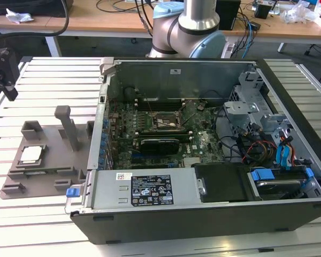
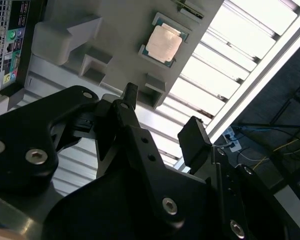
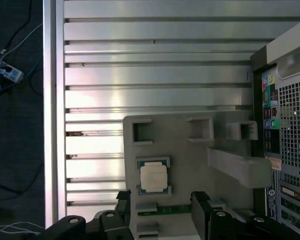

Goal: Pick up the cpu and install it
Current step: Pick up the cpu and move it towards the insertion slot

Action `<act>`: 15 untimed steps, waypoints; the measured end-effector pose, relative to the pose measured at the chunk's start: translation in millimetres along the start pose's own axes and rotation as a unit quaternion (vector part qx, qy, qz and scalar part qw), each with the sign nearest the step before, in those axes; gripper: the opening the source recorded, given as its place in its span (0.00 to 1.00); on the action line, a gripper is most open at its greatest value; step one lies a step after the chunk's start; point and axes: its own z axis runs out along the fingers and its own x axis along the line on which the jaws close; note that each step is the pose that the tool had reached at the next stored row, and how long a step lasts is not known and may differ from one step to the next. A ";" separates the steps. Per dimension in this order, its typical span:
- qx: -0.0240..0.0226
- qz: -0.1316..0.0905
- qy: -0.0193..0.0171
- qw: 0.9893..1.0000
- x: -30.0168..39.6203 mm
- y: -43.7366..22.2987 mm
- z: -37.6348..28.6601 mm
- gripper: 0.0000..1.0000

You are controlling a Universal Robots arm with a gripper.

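1. Black two-finger gripper (image 3: 161,200): fingers spread wide, empty, touching nothing.
2. Silvery-white square cpu (image 3: 153,177) lies flat in grey plastic tray (image 3: 190,155), apart from the gripper.
3. Exterior view: black-framed motherboard socket (image 1: 166,122) inside open computer case (image 1: 203,214), beside the tray.

I see the arm (image 1: 188,21) in the exterior view as a grey tube with a light-blue-capped joint, standing at the far side near the middle. The hand (image 3: 161,202) hangs at the exterior view's left edge as a black shape above the surface (image 1: 53,80). In both wrist views its two black fingers (image 2: 131,105) stand well apart with open space between them, tips pointing down toward the surface. Black linkage plates with silver bolts sit behind the fingers.
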 end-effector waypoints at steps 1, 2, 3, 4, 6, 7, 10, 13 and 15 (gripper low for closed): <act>0.000 0.000 0.000 1.000 0.0 0.0 0.8 0.60; 0.000 0.000 0.000 1.000 0.0 -0.1 1.6 0.60; 0.000 0.000 0.000 1.000 0.0 -0.1 2.0 0.60; 0.000 0.000 0.000 1.000 0.1 -0.1 2.2 0.60; 0.000 0.000 0.000 1.000 0.1 -0.1 2.7 0.60; 0.000 0.000 0.000 1.000 0.1 -0.1 2.9 0.60; 0.000 0.000 0.000 1.000 0.1 -0.1 4.2 0.60; 0.000 0.000 0.000 1.000 0.1 -0.2 5.4 0.60; 0.000 0.000 0.000 1.000 0.1 -0.2 5.9 0.60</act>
